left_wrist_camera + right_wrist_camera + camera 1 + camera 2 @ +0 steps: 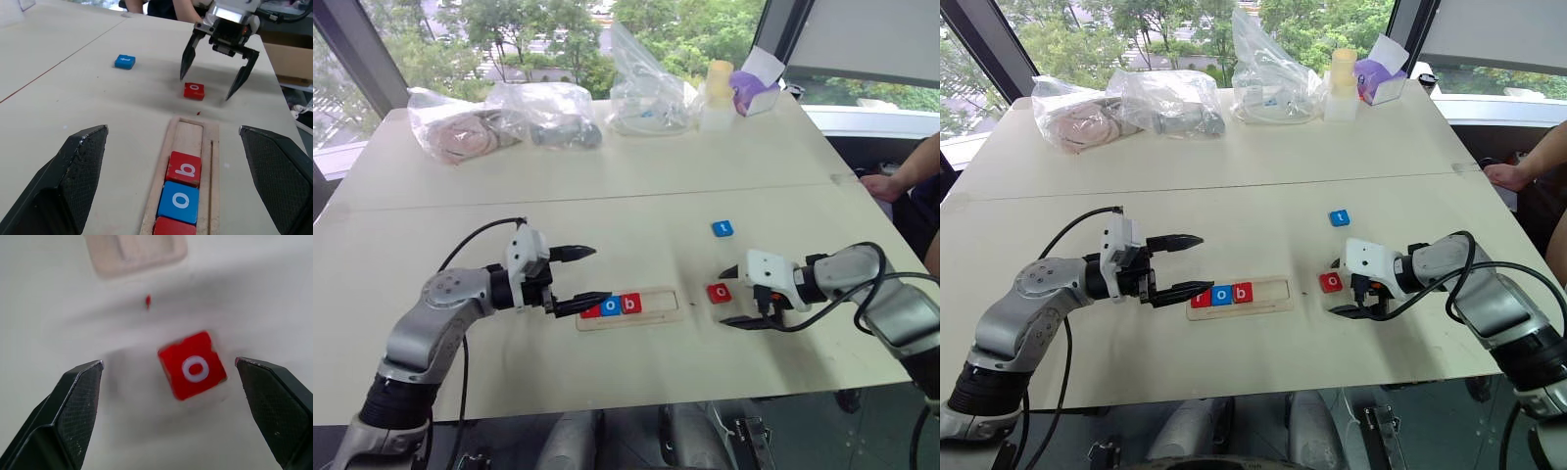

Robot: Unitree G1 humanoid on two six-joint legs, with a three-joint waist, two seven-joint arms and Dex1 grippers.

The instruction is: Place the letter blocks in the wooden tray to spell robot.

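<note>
Right now my right claw [732, 297] hangs over the red "o" block [719, 292] with its two black fingers spread wide and nothing between them; the block lies flat on the tabletop [607, 196], a finger to either side of it and neither touching. I judge that spread is there so I can come down and close on the block's edges, since this is the next letter the word needs. My left claw [585, 277] is equally wide open and empty, reaching level across the table with its lower finger over the left end of the wooden tray [672, 292], probably waiting there to steady it.

That tray is a long, shallow, pale-wood frame with rounded corners. Three blocks sit in a row at its left end: a red one partly hidden by my finger, its letter unreadable, then a blue "o" [179, 201] and a red "b" [184, 169], touching one another. Its right part is bare. My red "o" rests just beyond the tray's right end, slightly askew. A blue "t" block [722, 228] lies farther back on the table, well apart.
</note>
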